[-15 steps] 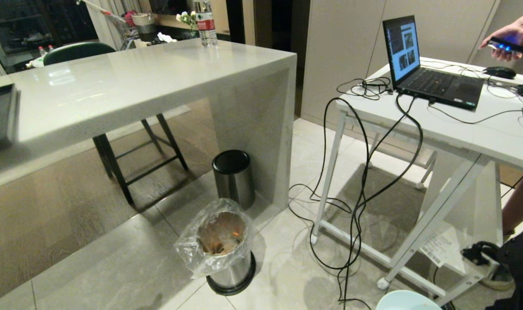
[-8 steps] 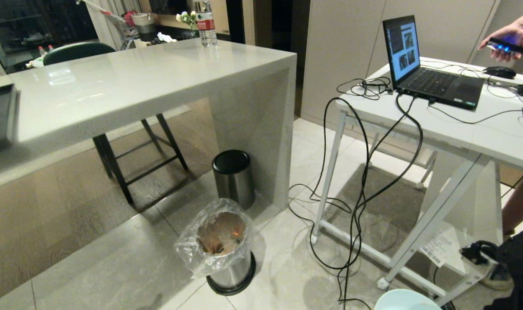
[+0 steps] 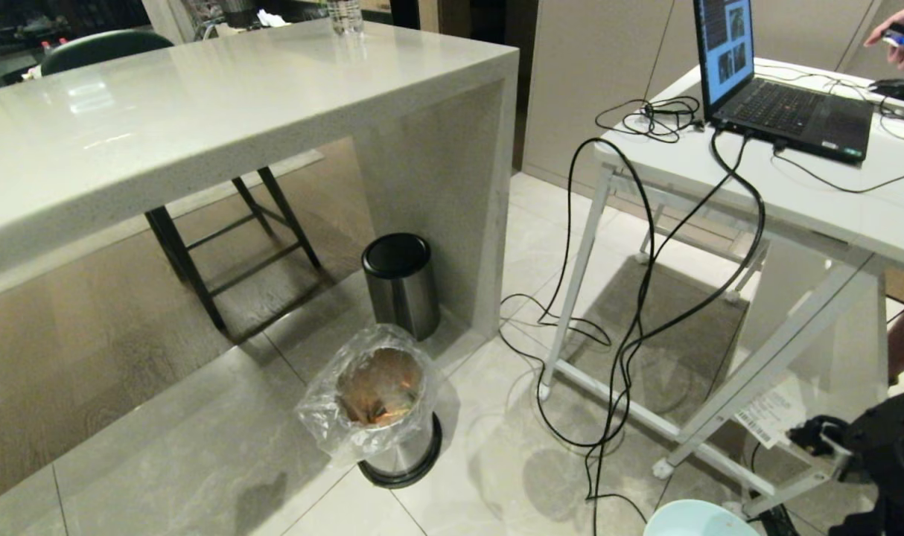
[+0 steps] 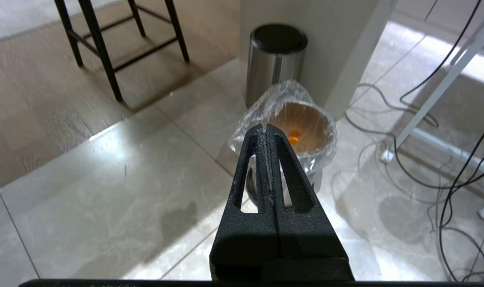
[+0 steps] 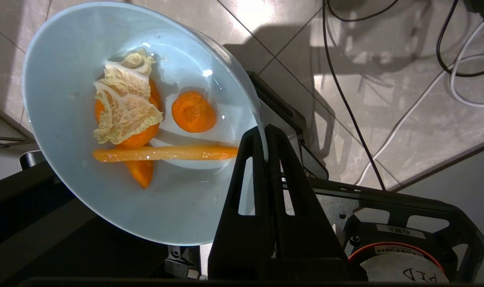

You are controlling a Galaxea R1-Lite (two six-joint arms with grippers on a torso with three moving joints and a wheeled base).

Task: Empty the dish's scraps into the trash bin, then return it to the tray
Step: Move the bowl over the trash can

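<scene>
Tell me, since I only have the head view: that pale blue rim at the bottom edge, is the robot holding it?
Observer: Yes. In the right wrist view the right hand is shut on the rim of the dish.
Operator: Has it been emptied?
Observer: No. The scraps lie inside: orange slices, an orange strip and a pale leafy piece.
Operator: And the left hand?
Observer: The left hand is shut and empty, pointing toward the trash bin.
Operator: Anything in that bin?
Observer: The left wrist view shows one orange piece inside the liner.
</scene>
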